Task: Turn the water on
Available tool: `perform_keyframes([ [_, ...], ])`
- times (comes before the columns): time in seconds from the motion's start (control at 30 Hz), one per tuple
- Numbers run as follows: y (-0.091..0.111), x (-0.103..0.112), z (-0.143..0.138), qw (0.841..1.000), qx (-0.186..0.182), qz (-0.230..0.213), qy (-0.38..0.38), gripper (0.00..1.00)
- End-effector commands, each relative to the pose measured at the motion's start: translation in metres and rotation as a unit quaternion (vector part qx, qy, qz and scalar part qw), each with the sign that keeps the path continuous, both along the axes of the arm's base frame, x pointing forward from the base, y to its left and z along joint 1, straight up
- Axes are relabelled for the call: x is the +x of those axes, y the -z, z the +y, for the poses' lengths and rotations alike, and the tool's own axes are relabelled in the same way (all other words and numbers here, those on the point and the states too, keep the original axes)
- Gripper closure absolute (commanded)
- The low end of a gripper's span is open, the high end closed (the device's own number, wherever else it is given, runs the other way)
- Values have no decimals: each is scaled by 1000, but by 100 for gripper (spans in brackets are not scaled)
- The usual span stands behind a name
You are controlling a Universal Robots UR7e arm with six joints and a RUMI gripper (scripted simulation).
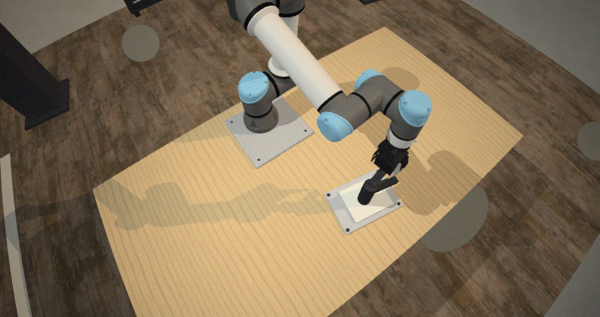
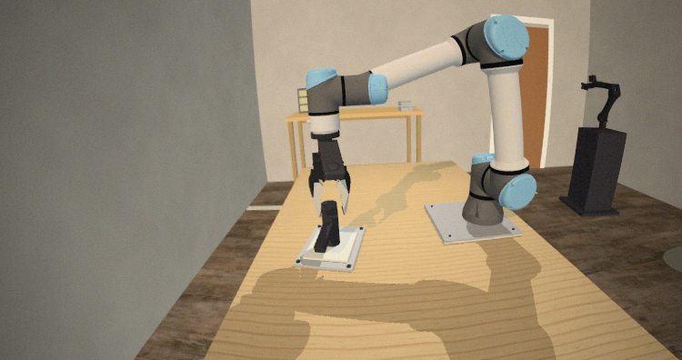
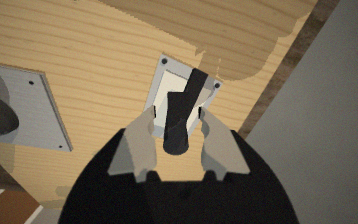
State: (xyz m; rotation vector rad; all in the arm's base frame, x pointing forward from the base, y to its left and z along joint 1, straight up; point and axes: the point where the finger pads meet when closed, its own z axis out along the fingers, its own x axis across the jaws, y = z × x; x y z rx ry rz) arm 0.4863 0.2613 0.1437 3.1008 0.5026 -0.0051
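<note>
The dark tap stands on a white and grey base plate at the right side of the wooden table. Its lever points steeply up and tilts a little. My gripper hangs straight down over it, open, with one finger on each side of the lever's upper end. In the wrist view the lever tip sits between the fingers, with a small gap on each side. The plate lies below.
The arm's own mounting plate is bolted to the table behind the tap. The table edge and a grey wall run close beside the tap plate. A small side table and a black pedestal stand farther off.
</note>
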Motion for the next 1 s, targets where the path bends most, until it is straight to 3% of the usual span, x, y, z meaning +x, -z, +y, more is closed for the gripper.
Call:
perform_keyframes([
  [0.0,3,0,0,1000,0,-1,0,62],
  [0.97,5,0,0,1000,0,-1,0,62],
])
